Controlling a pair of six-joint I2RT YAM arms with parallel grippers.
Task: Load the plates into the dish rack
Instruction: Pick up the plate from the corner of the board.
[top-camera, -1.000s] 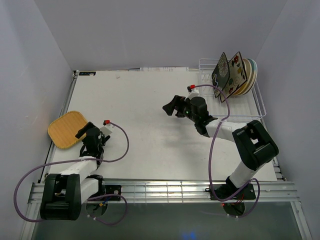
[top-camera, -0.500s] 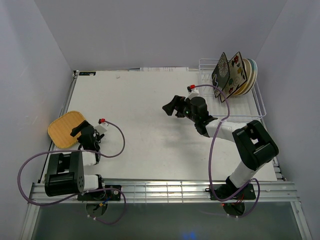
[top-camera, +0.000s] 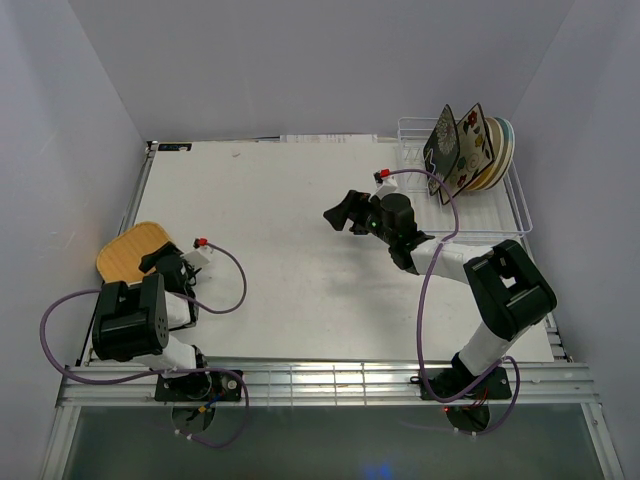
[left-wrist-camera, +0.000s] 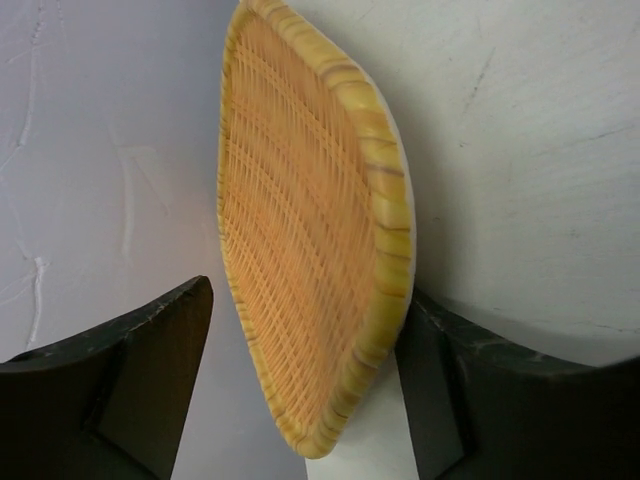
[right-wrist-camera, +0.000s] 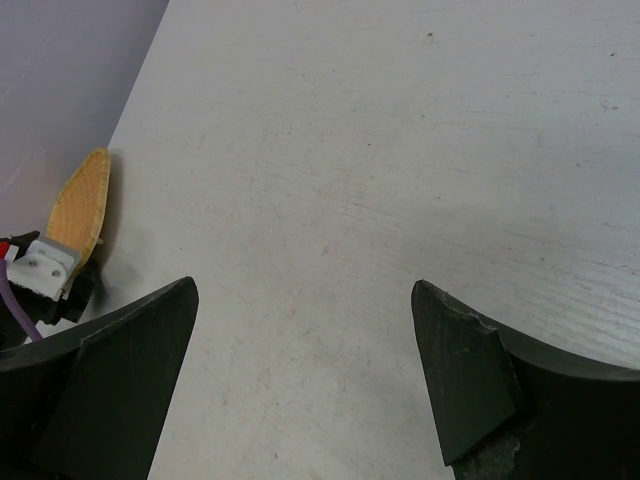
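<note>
The plain orange-yellow rounded-square plate (top-camera: 128, 254) lies at the table's left edge, against the wall. In the left wrist view its near corner (left-wrist-camera: 300, 230) sits between the spread jaws of my left gripper (left-wrist-camera: 308, 300), which is open; the right finger is close against the rim. My left gripper also shows in the top view (top-camera: 160, 262). My right gripper (top-camera: 340, 214) is open and empty over the table's middle, and nothing lies between its fingers in its own view (right-wrist-camera: 303, 290). The white wire dish rack (top-camera: 520, 215) at the back right holds several plates upright, the black floral one (top-camera: 441, 150) in front.
The flowered cream plate (top-camera: 472, 150) and round plates (top-camera: 502, 148) stand behind the black one in the rack. The left wall runs beside the orange plate. The right wrist view shows that plate far off (right-wrist-camera: 82, 205) with the left wrist's white connector (right-wrist-camera: 45, 265).
My left arm has edged a little further left, bringing its open gripper around the orange plate's near corner. The right arm has barely moved.
</note>
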